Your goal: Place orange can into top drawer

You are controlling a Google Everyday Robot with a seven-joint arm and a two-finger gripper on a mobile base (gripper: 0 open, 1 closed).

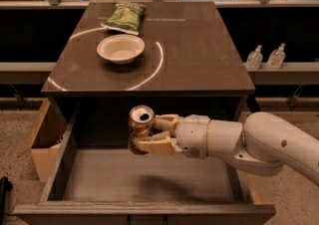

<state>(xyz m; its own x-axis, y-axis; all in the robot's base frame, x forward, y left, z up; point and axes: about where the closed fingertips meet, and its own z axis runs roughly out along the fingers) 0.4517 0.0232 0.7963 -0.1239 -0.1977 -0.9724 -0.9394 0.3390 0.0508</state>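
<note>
The orange can (139, 128), coppery with a silver top and pull tab, is held upright in my gripper (149, 133), whose cream fingers (158, 145) are shut around its sides. The white arm reaches in from the right. The can hangs above the back middle of the open top drawer (144, 181), which is pulled out below the cabinet top; its flat grey bottom shows the arm's shadow beneath.
On the cabinet top (199, 55) sit a white bowl (120, 49) and a green chip bag (124, 17). A cardboard box (42, 139) stands on the floor at the left. Two clear pump bottles (264, 56) stand on a ledge at the right.
</note>
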